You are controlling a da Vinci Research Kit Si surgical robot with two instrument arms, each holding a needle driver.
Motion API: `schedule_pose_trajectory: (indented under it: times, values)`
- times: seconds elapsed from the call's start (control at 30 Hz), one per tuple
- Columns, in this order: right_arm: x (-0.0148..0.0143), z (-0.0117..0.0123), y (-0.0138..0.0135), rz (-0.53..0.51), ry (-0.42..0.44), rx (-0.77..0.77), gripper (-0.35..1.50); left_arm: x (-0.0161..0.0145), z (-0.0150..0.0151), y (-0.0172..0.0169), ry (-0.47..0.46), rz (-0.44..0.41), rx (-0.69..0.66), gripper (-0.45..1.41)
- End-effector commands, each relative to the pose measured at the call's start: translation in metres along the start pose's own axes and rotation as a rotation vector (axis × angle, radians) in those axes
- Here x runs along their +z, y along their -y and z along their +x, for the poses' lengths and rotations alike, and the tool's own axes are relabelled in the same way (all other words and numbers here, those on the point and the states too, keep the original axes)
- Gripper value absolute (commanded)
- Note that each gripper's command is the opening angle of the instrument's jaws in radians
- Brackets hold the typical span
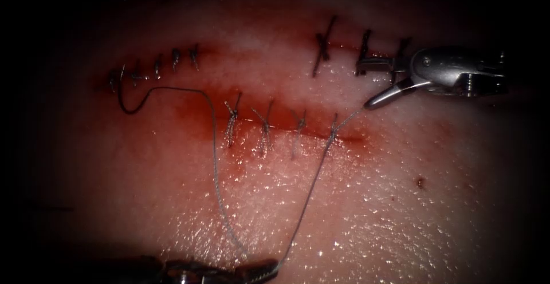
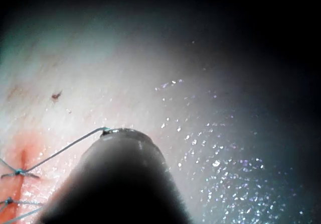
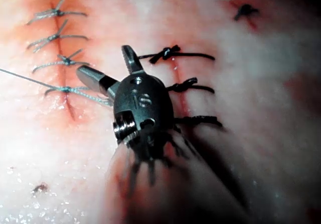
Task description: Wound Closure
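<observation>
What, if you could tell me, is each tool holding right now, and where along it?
The left tool grips the thread below the cut, where both strands meet its tip. The right tool holds nothing, its jaws apart.

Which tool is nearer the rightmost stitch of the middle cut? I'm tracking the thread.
Right. The right tool sits just up-right of that stitch; the left tool is far below it, holding thread.
</observation>
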Motion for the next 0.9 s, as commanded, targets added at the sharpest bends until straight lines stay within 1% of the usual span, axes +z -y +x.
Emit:
schedule_pose_trajectory:
  times: [0.03,0.1,0.17,0.23,0.27,0.3,0.37,0.47,0.57,0.63,0.8,0.9]
  values:
    - [0.0000,-0.0009,0.0014,-0.013,0.004,-0.008,1.26,0.0005,0.0003,0.0002,-0.004,0.003,-0.001,-0.45]
    - [-0.0005,-0.0011,0.0026,-0.030,0.000,-0.006,1.16,0.0003,0.0009,0.0021,-0.008,0.017,0.011,-0.45]
    - [-0.0008,-0.0011,0.0038,-0.050,-0.027,-0.007,1.16,0.0003,0.0013,0.0036,-0.007,0.015,0.018,-0.45]
    - [-0.0007,-0.0012,0.0051,-0.079,-0.057,-0.021,1.11,0.0005,0.0017,0.0052,-0.005,0.012,0.024,-0.45]
    - [-0.0005,-0.0012,0.0057,-0.072,-0.066,-0.022,1.01,0.0007,0.0019,0.0059,-0.004,0.012,0.028,-0.45]
    - [-0.0001,-0.0013,0.0066,-0.051,-0.077,-0.025,0.61,0.0010,0.0021,0.0066,-0.001,0.012,0.031,-0.45]
    - [0.0007,-0.0015,0.0077,-0.019,-0.093,-0.031,-0.35,0.0015,0.0024,0.0076,0.000,0.012,0.038,-0.45]
    - [0.0023,-0.0015,0.0086,-0.028,-0.095,-0.040,-0.35,0.0023,0.0027,0.0088,-0.014,0.005,0.045,-0.45]
    - [0.0038,-0.0016,0.0087,-0.040,-0.101,-0.041,-0.35,0.0032,0.0027,0.0100,-0.012,-0.014,0.055,-0.45]
    - [0.0047,-0.0016,0.0087,-0.030,-0.106,-0.043,-0.35,0.0039,0.0023,0.0109,-0.018,-0.026,0.050,-0.45]
    - [0.0061,-0.0021,0.0092,0.010,-0.107,-0.055,-0.35,0.0051,0.0004,0.0135,-0.029,-0.030,0.047,-0.45]
    - [0.0067,-0.0025,0.0096,0.065,-0.109,-0.064,-0.35,0.0061,-0.0010,0.0149,-0.027,-0.027,0.041,-0.45]
